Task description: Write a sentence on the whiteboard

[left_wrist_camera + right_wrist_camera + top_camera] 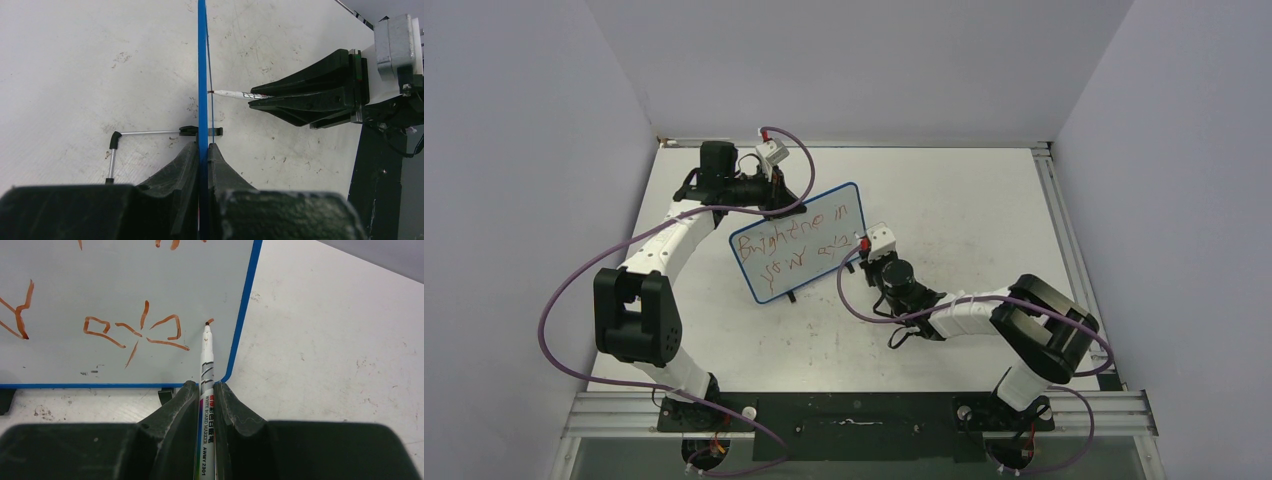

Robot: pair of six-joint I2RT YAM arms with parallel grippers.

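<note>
Left claw [203,159]: shut tight on the whiteboard [202,60], which shows here only as a thin blue edge up the middle of the left wrist view.
Right claw [205,396]: pinched on a whiteboard marker [206,357]; the barrel runs off the bottom of the frame.
Whiteboard spot: centre-left of the top view, standing slanted on the table [964,200].
Marker tip: touching the board just inside its right blue edge, at a short red dash.
Sentence [796,232]: two red lines, the top roughly "Brightene in"; the lower line's last word is hard to read, though the right wrist view shows all of it.
Hidden: from above, the left fingertips vanish behind the board's upper edge.
</note>
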